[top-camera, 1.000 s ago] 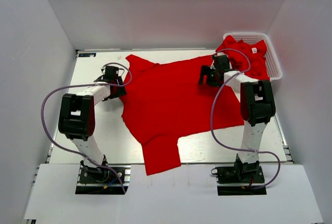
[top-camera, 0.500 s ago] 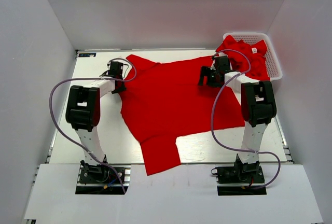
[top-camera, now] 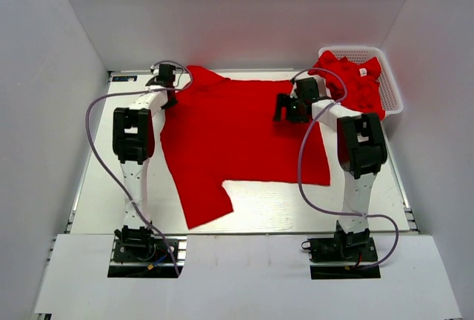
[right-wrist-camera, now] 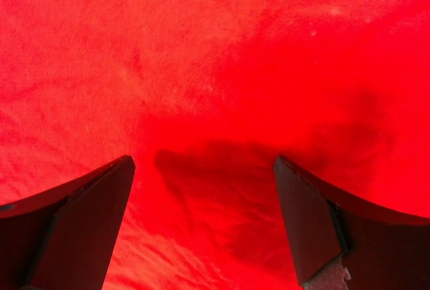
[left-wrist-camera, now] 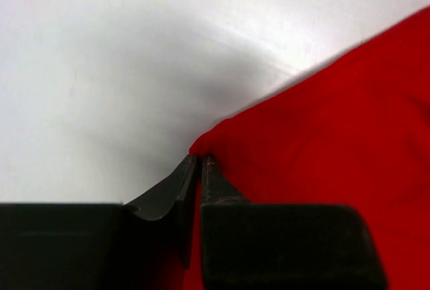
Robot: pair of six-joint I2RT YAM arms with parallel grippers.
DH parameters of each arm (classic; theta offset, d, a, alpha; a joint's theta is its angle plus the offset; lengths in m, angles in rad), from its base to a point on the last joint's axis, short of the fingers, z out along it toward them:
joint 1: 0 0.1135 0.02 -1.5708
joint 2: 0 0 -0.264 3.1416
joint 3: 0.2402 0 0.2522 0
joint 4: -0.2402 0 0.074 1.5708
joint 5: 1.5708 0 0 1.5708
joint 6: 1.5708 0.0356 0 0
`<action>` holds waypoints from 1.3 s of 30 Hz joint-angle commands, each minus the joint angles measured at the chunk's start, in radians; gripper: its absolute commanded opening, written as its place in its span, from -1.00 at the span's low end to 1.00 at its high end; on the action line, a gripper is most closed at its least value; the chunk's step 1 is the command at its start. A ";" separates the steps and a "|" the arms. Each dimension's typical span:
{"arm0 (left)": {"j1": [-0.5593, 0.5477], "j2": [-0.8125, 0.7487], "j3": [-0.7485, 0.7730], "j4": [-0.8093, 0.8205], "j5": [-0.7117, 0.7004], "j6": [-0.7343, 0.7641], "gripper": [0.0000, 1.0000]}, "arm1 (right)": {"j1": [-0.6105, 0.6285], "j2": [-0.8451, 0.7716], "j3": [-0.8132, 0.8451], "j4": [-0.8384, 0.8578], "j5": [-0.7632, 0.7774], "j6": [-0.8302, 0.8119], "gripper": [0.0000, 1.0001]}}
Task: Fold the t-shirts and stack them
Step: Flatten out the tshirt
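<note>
The left arm has stretched to the far left of the table point(top-camera: 100, 179) in the last second, and the spread t-shirt point(top-camera: 237, 138) has slid left and farther with it, one sleeve lying near-left. The left gripper point(left-wrist-camera: 200, 161) has its jaws pinched almost together on the shirt's far-left edge. The right gripper point(right-wrist-camera: 203, 160) hangs over its far-right part, jaws wide, holding nothing. More t-shirts point(top-camera: 349, 75) sit heaped in the basket point(top-camera: 395, 96), far right.

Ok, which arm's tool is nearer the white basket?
Right. The right tool hovers over the shirt beside the basket; the left tool pinches the shirt's far-left edge.
</note>
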 commanded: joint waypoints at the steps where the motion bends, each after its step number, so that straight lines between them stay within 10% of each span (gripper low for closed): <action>1: 0.042 0.099 0.096 -0.104 0.018 0.013 -0.63 | 0.020 0.070 0.034 -0.097 -0.010 0.012 0.81; 6: 0.053 0.108 0.163 -0.081 0.055 0.059 -0.55 | 0.021 0.090 0.105 -0.130 0.010 -0.008 0.81; 13: 0.053 -0.065 0.137 -0.049 0.160 0.106 0.97 | 0.034 0.033 0.202 -0.177 0.064 -0.068 0.81; 21: 0.033 -0.407 0.021 -0.201 0.133 0.047 0.98 | 0.057 -0.193 0.047 -0.138 0.146 -0.025 0.81; 29: -0.024 -0.867 -0.733 -0.002 0.369 -0.117 0.98 | 0.064 -0.538 -0.348 -0.157 0.405 0.270 0.81; 39: -0.153 -1.157 -1.082 -0.190 0.500 -0.272 0.98 | 0.060 -0.776 -0.576 -0.107 0.400 0.313 0.81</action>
